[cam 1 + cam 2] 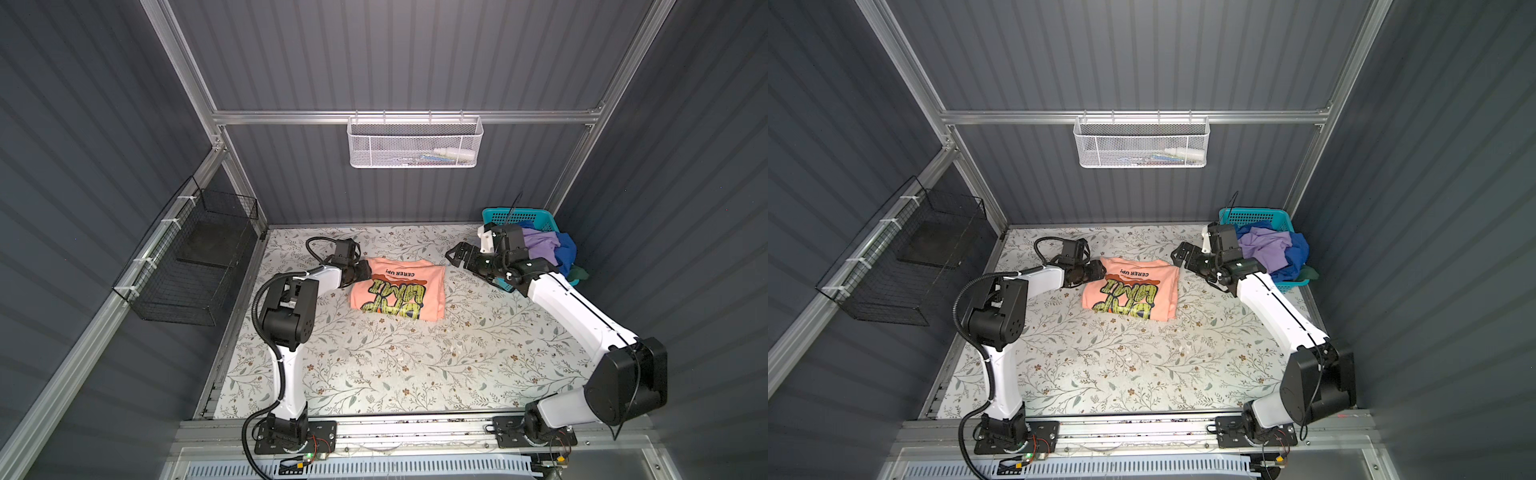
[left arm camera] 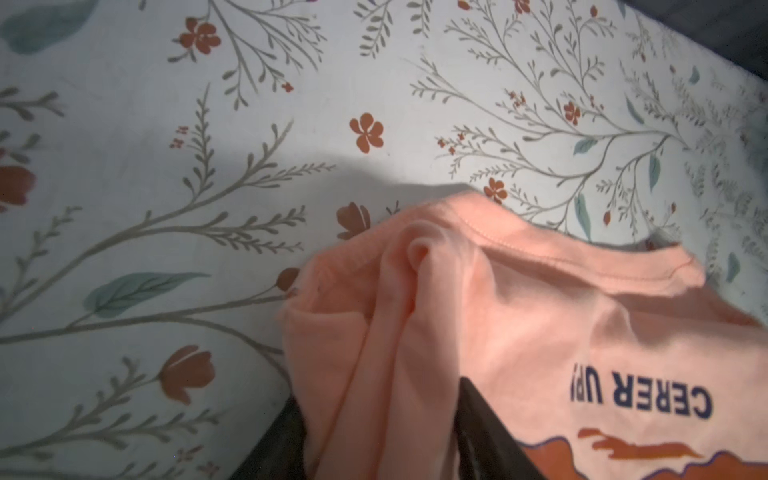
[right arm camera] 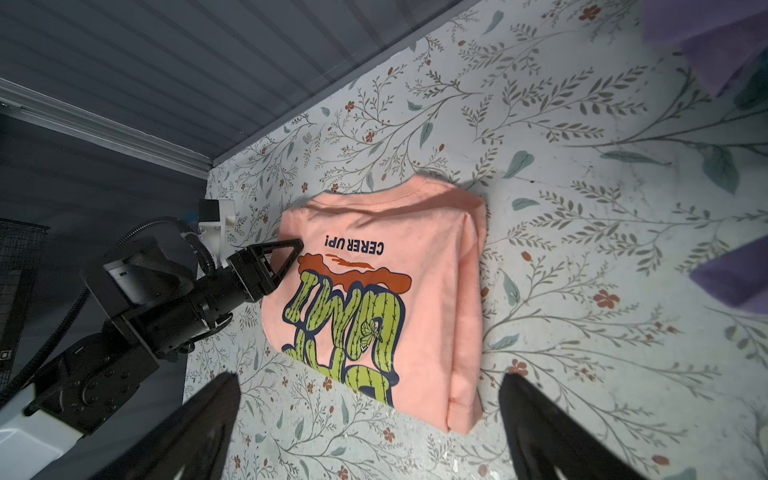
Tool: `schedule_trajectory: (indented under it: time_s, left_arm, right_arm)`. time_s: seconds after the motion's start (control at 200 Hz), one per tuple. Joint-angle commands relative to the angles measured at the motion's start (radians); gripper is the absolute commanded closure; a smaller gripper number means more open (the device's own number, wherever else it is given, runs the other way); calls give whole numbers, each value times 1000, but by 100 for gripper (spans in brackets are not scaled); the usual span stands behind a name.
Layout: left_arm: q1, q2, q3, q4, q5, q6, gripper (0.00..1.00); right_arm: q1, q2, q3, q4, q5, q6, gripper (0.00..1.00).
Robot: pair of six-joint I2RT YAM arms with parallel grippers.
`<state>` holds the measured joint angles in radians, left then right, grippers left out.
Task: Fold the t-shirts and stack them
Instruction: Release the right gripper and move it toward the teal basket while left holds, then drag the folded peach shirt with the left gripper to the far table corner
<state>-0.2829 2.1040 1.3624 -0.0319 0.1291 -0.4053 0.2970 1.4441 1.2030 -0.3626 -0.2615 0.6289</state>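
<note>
A folded peach-orange t-shirt (image 1: pixel 399 291) (image 1: pixel 1131 289) lies graphic side up on the floral table, toward the back. My left gripper (image 1: pixel 365 272) (image 1: pixel 1100 272) (image 2: pixel 378 395) is at its far left corner, closing on a bunched fold of the peach cloth (image 2: pixel 519 332). In the right wrist view one left finger (image 3: pixel 286 251) rests over the shirt's (image 3: pixel 415 291) edge. My right gripper (image 1: pixel 453 255) (image 1: pixel 1179 253) (image 3: pixel 370 380) hovers open, off the shirt's far right corner, holding nothing. Lavender (image 1: pixel 540 245) (image 1: pixel 1264 247), royal blue (image 1: pixel 565 249) and dark green (image 1: pixel 579 274) t-shirts are heaped in the teal basket (image 1: pixel 515 216) (image 1: pixel 1254 216).
The teal basket stands in the back right corner, behind my right wrist. A white mesh basket (image 1: pixel 415 143) hangs on the back rail. A black wire basket (image 1: pixel 195 257) hangs on the left wall. Bare floral tabletop (image 1: pixel 415 361) lies in front of the peach shirt.
</note>
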Motion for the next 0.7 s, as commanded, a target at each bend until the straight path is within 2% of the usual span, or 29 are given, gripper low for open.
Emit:
schedule_trajectory:
  time_s: [0.0, 0.02, 0.145, 0.365, 0.495, 0.63, 0.695]
  left_arm:
    - [-10, 68, 59, -45, 65, -22, 89]
    - [-11, 79, 89, -58, 67, -24, 100]
    - [-9, 118, 166, -120, 54, -11, 100]
    - [18, 143, 322, -289, -145, 140, 100]
    - [87, 151, 324, -273, -207, 177, 100]
    - [194, 130, 302, -223, -156, 177, 100]
    - [225, 130, 312, -205, -184, 220, 100]
  right_arm:
    - [2, -29, -34, -19, 18, 15, 1]
    - [2, -32, -39, -19, 23, 15, 1]
    - [1, -54, -68, -34, 55, 9, 1]
    - [3, -119, -150, -45, 65, 22, 1]
    - [9, -195, -235, -4, 105, 9, 1]
    - [13, -275, -315, 16, 160, -14, 1]
    - [12, -304, -347, 24, 177, -25, 1]
